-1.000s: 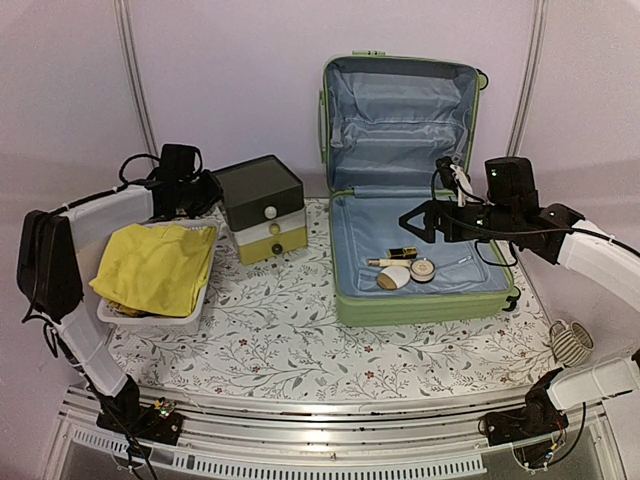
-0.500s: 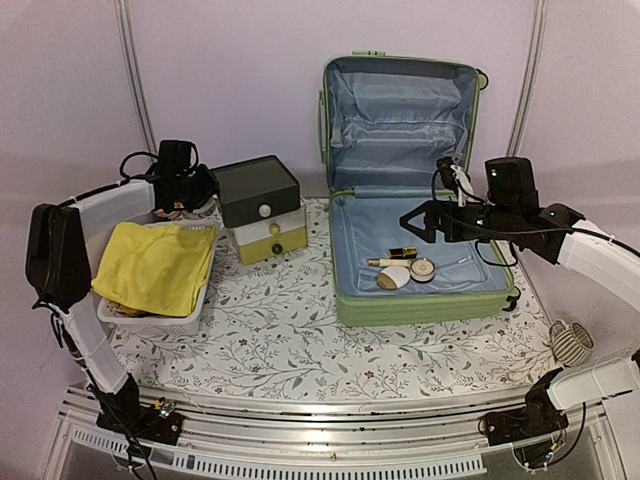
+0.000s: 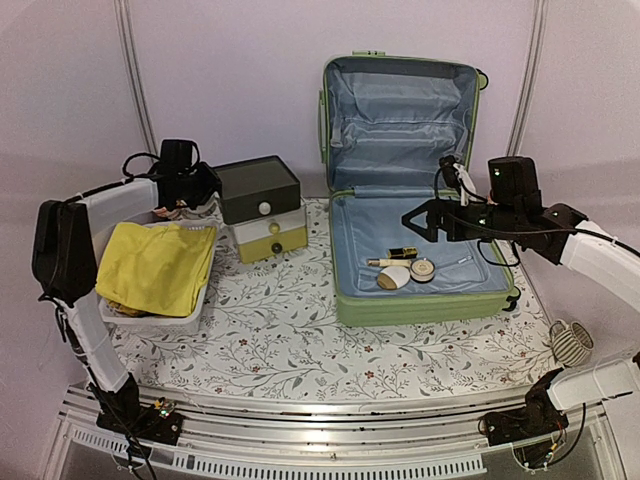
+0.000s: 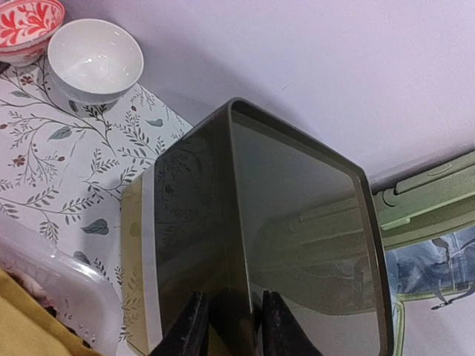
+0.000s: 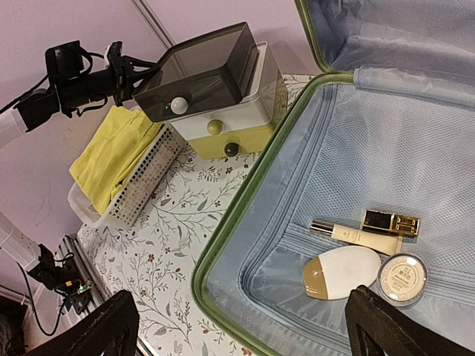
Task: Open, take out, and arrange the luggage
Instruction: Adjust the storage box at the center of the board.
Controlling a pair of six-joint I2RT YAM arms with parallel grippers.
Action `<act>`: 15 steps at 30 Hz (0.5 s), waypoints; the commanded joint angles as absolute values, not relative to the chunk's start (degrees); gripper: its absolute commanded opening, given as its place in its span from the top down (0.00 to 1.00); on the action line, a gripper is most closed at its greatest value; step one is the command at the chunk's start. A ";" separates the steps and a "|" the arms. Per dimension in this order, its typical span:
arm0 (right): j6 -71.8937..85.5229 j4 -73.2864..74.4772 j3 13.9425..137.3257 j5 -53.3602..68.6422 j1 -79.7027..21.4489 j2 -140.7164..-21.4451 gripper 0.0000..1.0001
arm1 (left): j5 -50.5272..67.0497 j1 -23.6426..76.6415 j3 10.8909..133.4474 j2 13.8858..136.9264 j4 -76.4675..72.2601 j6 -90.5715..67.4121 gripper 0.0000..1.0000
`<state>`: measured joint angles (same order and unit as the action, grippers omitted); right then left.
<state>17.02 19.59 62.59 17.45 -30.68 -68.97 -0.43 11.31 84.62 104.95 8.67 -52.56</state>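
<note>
luggage [image 3: 420,305] open on bench [image 3: 290,330], small things [image 3: 405,268] still inside | right tool [image 3: 418,225] wide open over it, barely moved | left tool [image 3: 205,185] part open by box [image 3: 260,195] | more to take out

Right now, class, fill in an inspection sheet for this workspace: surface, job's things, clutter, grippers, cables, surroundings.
Surface: floral table cover.
Job's things: suitcase open, lid upright; cosmetics in base.
Clutter: drawer box; basket holding yellow cloth; white bowl; red-patterned bowl; coil.
Grippers: left gripper jaws astride box corner, grip unclear; right gripper jaws open over suitcase.
Cables: black cables on both arms.
Surroundings: lilac walls.
</note>
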 commanded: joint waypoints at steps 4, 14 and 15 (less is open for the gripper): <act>16.74 20.32 63.37 16.46 -30.42 -67.46 0.01 | 3.15 12.14 87.78 108.44 6.90 -53.78 0.74; 16.61 20.33 63.39 16.41 -30.41 -67.76 0.01 | 1.29 13.70 87.36 106.85 6.83 -53.75 0.58; 16.61 20.32 63.48 16.43 -30.41 -67.76 0.01 | 1.39 13.71 87.36 106.95 6.84 -53.71 0.53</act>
